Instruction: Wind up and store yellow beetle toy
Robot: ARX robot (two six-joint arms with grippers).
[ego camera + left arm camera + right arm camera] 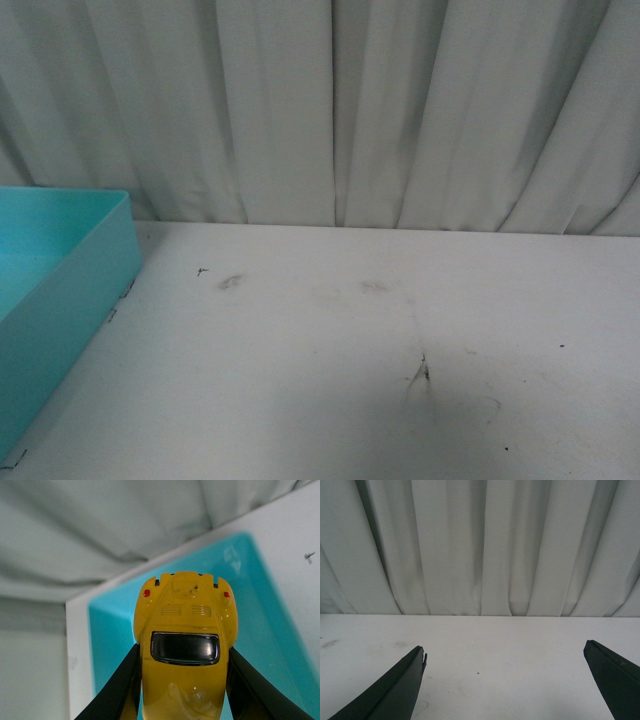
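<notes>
- Gripping the yellow beetle toy by its flanks, the left gripper is clamped on it; black fingers press each side; the tail end with red lights points away from the wrist camera
- toy shows against the inside of the open teal bin; cannot tell whether it touches the bin floor
- right gripper is spread wide with nothing between its fingers; bare white table lies under it
- front view: bin sits at the table's left edge; dark scuff marks are mid-table; pale pleated curtain hangs along the far edge
</notes>
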